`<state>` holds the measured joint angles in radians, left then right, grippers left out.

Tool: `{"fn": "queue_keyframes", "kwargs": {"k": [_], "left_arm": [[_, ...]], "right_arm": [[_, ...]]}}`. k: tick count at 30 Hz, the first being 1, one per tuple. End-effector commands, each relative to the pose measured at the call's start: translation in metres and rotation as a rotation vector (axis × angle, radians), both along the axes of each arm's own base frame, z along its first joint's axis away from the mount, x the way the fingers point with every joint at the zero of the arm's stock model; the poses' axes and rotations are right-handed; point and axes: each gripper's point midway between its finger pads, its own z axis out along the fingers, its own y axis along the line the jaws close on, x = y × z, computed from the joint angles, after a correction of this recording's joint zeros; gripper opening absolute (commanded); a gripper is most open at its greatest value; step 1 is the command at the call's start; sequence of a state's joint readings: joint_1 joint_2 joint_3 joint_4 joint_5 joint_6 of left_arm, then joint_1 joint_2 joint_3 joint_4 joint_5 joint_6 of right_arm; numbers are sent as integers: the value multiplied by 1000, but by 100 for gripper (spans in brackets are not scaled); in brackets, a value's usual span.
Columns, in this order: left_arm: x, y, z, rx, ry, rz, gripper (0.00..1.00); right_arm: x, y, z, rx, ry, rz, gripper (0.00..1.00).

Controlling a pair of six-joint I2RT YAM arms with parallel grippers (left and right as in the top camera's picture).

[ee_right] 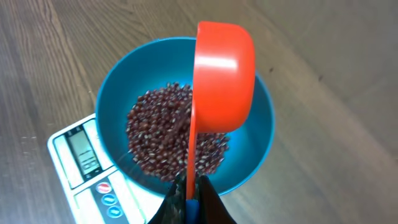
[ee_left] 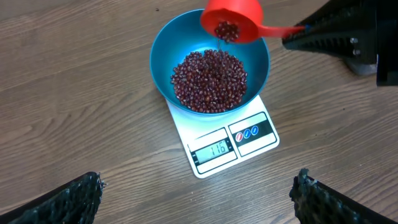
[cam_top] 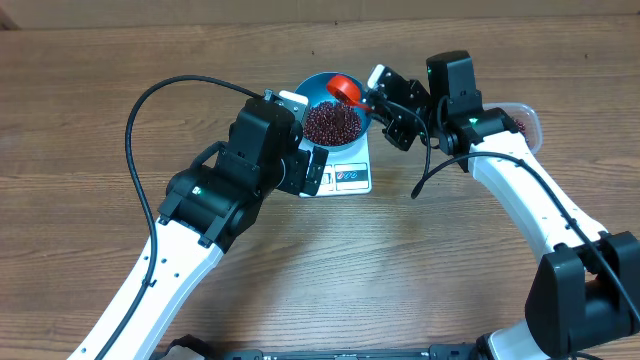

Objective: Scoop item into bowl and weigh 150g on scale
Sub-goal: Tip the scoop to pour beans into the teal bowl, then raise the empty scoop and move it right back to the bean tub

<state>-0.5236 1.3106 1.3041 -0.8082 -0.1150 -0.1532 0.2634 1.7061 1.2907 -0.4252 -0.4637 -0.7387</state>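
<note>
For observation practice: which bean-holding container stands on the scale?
The blue bowl, resting on the white scale; the red scoop hangs tilted above it, held by the right gripper.

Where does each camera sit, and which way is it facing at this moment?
Overhead: above the table, looking straight down; left arm and right arm both show.
Left wrist: on the scale display side, looking down at the bowl of beans; the open left fingers frame the bottom corners.
Right wrist: above the bowl, looking down along the red scoop; the right fingers clamp its handle.
Shared: both wrist views show bowl, beans, scale and scoop.
</note>
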Motion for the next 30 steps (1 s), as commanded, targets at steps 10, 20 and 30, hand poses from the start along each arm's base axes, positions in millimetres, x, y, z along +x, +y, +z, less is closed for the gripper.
{"fn": "queue_keyframes", "kwargs": {"k": [10,20,30], "left_arm": [[0,-1,13,-11,-32,-17,100],[0,-1,13,-11,-32,-17,100],[0,-1,13,-11,-32,-17,99]], "right_arm": [[8,4,37,-8,-137,36,4],[-3,-22,56,-34,-88,-140,4],[-25,-81,103,-44,-99,-437,4]]}}
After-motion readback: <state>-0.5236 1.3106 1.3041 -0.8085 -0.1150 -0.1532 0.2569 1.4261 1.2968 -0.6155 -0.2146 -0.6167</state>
